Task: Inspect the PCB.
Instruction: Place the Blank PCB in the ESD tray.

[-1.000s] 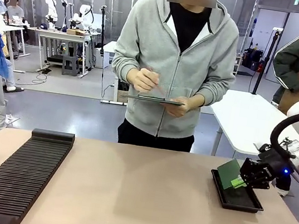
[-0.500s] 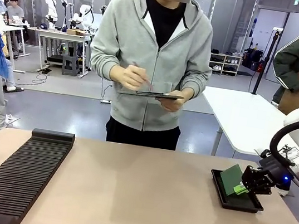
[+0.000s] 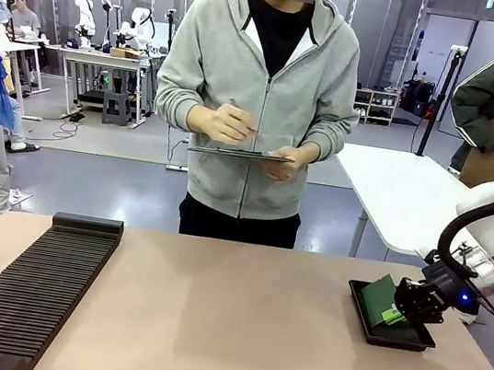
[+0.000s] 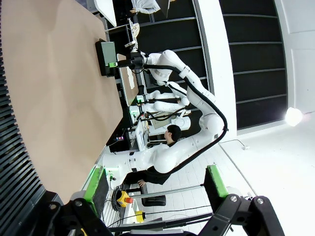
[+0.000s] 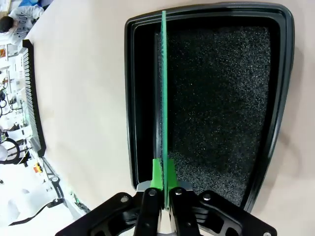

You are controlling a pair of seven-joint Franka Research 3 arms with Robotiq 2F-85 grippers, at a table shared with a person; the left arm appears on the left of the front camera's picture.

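Gripping PCB point(image 3: 382, 296), right tool point(image 3: 393, 311)

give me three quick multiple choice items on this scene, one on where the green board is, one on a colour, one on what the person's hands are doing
1. Where is the thin green rectangular circuit board?
A. on the black ribbed rack
B. over the black foam-lined tray, tilted on edge
C. in the person's hand

2. What colour is the hooded top of the person across the table?
A. grey
B. red
C. yellow

3. What are the person's hands doing?
A. resting flat on the table
B. reaching for the tray
C. holding a dark flat tablet, one hand over it

Answers:
1 B: the board stands edge-on over the tray, its near edge between the right gripper pads.
2 A: the zipped hoodie is grey.
3 C: the tablet is held level at waist height, well above the table.
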